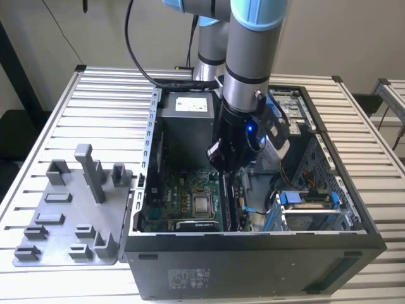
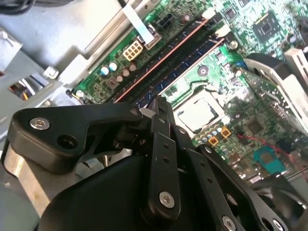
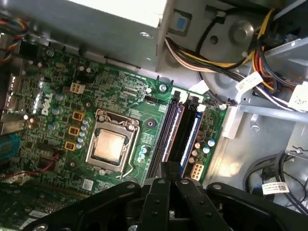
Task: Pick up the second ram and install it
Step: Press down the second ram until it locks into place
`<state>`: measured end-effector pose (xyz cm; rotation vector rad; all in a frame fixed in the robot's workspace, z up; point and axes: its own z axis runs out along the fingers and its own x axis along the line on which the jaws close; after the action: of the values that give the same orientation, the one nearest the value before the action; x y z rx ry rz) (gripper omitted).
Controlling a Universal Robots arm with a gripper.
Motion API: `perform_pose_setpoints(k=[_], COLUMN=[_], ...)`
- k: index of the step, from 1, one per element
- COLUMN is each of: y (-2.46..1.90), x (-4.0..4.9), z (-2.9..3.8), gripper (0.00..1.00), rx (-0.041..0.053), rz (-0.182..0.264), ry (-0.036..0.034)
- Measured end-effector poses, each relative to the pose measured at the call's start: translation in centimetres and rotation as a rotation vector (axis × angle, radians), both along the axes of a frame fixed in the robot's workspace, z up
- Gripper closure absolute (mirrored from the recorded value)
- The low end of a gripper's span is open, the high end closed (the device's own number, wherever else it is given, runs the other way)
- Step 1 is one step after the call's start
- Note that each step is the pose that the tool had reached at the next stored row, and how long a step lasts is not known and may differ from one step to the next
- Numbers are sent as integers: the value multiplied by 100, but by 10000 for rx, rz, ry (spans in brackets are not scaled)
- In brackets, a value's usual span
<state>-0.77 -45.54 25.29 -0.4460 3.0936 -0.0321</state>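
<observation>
**Ram looks in its slot, hand closed on top of it**

- Ram [image 3: 168, 129]: best guess is the stick with the reddish top edge, standing on edge in the slot right under the fingertips. Can't rule out that it is only resting there, not latched.
- Axis: in the exterior view the ram [image 1: 226, 204] runs about 12-to-6 o'clock, parallel to the neighbouring slots [image 3: 189, 139], thin edge up. It sits at 3 o'clock of the CPU socket [image 1: 202, 204].
- Hand [image 3: 169, 168]: fingers drawn together to a narrow tip with no gap visible and nothing seen between them. It is low inside the case [image 1: 253, 237], over the ram.
- Risks, my call:
  - a push at one end only could seat the stick tilted, leaving the far latch unclicked;
  - a tip slightly off the edge could slide onto the board [image 3: 120, 96];
  - the cables [image 3: 207, 53] are close to the wrist and could snag.
- Fixture [image 1: 69, 215] is on the tabletop [image 1: 57, 101] at 9 o'clock of the case, with no stick that I can make out.
</observation>
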Motion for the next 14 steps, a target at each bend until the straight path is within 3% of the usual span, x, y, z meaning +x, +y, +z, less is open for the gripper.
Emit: perform_pose_setpoints(k=[14], y=[1], x=[0], z=[2], gripper=[89], rx=[30], rz=[1428], ry=[1])
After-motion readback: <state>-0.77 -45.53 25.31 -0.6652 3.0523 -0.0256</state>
